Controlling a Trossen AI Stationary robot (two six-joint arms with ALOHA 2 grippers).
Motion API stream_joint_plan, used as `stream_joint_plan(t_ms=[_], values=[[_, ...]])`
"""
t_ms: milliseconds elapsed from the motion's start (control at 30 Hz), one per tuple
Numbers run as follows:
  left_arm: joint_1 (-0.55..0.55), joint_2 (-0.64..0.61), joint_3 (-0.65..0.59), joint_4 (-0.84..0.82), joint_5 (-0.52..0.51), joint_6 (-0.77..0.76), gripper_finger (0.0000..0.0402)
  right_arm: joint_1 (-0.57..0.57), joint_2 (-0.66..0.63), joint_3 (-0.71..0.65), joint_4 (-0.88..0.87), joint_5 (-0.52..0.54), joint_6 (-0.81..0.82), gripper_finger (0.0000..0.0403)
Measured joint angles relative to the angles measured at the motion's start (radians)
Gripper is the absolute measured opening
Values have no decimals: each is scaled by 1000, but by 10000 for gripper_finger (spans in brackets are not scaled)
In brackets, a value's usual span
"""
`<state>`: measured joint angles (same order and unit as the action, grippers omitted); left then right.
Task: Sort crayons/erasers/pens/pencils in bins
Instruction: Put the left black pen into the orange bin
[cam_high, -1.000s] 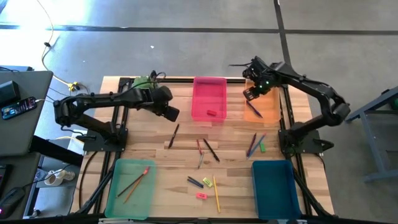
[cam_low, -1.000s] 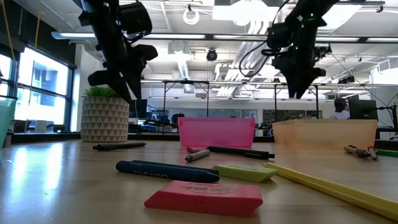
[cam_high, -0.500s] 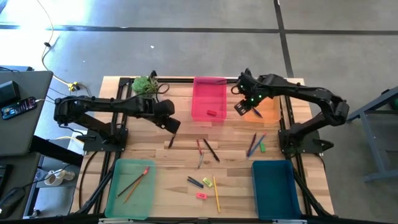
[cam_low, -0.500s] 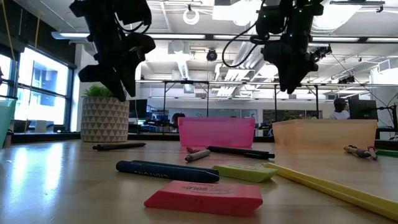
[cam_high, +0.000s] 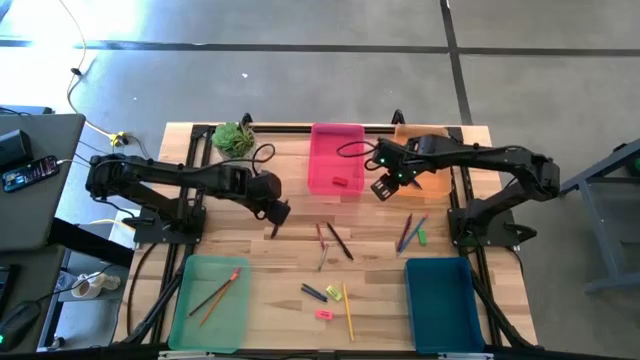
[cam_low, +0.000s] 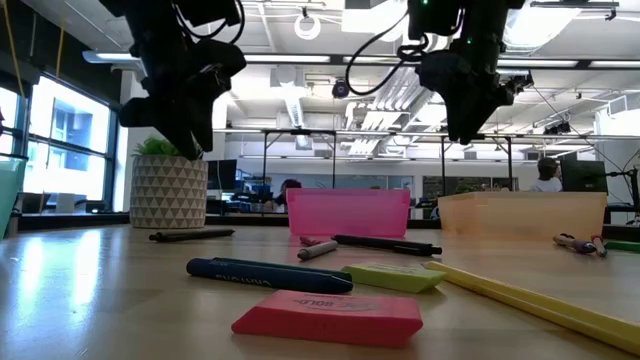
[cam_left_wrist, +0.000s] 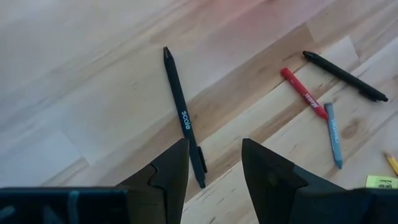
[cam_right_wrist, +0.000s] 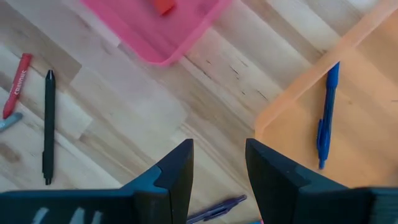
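From above, the left claw (cam_high: 274, 208) hangs over the middle-left of the wooden surface (cam_high: 300, 255), directly above a black pen (cam_high: 277, 222) that lies steeply from far to near; the left arm is nearer it. The right claw (cam_high: 384, 186) hovers between the pink bin (cam_high: 318, 140) and the orange bin (cam_high: 440, 185).

The low view shows both claws raised clear of the surface.

The left wrist view alone shows the pen (cam_left_wrist: 184, 118) running lengthwise into the gap between parted, empty fingers (cam_left_wrist: 168, 171).

The right wrist view shows that claw parted and empty, with a blue pen (cam_right_wrist: 326, 115) in the orange bin.
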<state>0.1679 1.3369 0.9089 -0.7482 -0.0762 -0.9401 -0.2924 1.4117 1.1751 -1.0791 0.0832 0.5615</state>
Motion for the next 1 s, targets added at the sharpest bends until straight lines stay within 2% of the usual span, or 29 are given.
stream_joint_plan(t_ms=[267,400,667,1000], values=[[-27,67,0,11,-22,-26,135,13,0,0,0,31,6,138],[-28,125,0,25,-26,-29,135,12,0,0,1,32,-40,138],[-9,244,0,103,-18,-56,135,-2,0,0,1,62,-116,138],[28,366,0,122,-19,-79,135,-4,0,0,1,62,-169,138]])
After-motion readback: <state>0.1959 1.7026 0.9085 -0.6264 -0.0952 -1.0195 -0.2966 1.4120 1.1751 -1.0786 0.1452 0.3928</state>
